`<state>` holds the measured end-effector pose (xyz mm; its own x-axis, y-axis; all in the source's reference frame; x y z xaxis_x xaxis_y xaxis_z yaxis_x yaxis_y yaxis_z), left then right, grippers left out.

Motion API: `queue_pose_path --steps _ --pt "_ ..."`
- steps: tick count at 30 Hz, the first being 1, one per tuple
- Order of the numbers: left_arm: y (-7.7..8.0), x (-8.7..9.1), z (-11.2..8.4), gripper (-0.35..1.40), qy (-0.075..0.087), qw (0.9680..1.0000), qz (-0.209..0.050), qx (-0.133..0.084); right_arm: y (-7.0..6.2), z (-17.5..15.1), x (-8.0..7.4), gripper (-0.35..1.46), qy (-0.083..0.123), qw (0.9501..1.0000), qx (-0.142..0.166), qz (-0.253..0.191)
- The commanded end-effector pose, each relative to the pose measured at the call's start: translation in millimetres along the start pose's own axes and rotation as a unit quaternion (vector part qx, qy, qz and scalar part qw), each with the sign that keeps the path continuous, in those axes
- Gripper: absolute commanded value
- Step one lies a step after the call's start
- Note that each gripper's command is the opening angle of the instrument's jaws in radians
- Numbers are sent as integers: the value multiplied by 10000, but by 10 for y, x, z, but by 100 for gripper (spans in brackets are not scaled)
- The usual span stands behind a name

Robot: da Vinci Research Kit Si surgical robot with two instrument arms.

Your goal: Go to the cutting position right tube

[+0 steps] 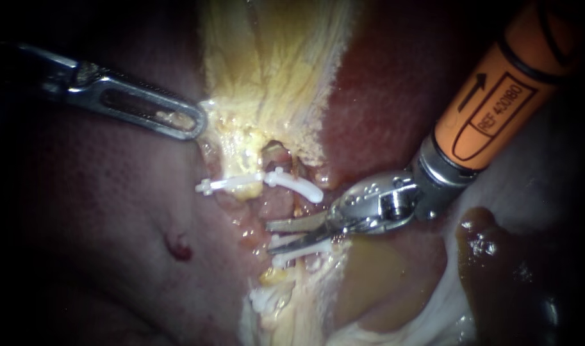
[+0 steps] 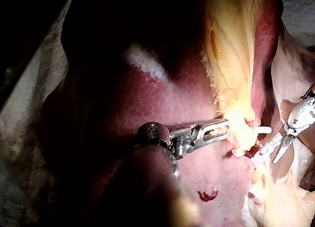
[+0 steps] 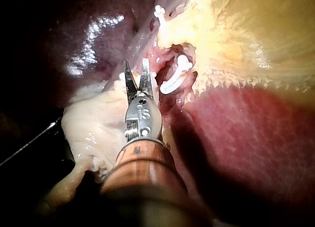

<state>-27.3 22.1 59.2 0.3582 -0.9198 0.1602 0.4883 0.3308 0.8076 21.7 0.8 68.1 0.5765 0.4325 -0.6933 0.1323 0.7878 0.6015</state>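
Observation:
My right instrument (image 1: 270, 236) comes in from the upper right on an orange shaft. Its two blades are open, and their tips point left into the gap between the white clips. Two clips (image 1: 292, 186) cross the tissue just above the blades, and another clip (image 1: 292, 254) lies just below them. A pinkish tube (image 1: 276, 206) runs between these clips, next to the upper blade. The right wrist view shows the open blades (image 3: 137, 72) beside a curved clip (image 3: 172, 81). My left instrument (image 1: 189, 122) is shut on the edge of the yellow tissue (image 1: 273, 64), as the left wrist view (image 2: 221, 130) confirms.
Dark red liver (image 1: 382, 96) lies to the right of the yellow strip, and paler pink tissue (image 1: 113, 211) with a small red spot (image 1: 179, 247) lies to its left. A pool of brownish fluid (image 1: 375, 282) sits below the right instrument. Another clip (image 1: 263, 298) lies lower down.

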Motion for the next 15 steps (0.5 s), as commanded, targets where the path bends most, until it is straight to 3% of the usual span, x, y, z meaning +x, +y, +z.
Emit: queue_pose_path --steps 1,11,13,15 --pt "0 0 0 -35 0 10000 0 0 0 0 0 27 0 10000 0 1" --pt "1 0 0 -35 0 10000 0 0 0 0 0 29 0 10000 -1 1" --pt "1 0 0 -35 0 10000 0 0 0 0 0 34 0 10000 -1 1" --pt "1 0 0 -35 0 10000 0 0 1 1 -1 56 -1 10000 -2 0"
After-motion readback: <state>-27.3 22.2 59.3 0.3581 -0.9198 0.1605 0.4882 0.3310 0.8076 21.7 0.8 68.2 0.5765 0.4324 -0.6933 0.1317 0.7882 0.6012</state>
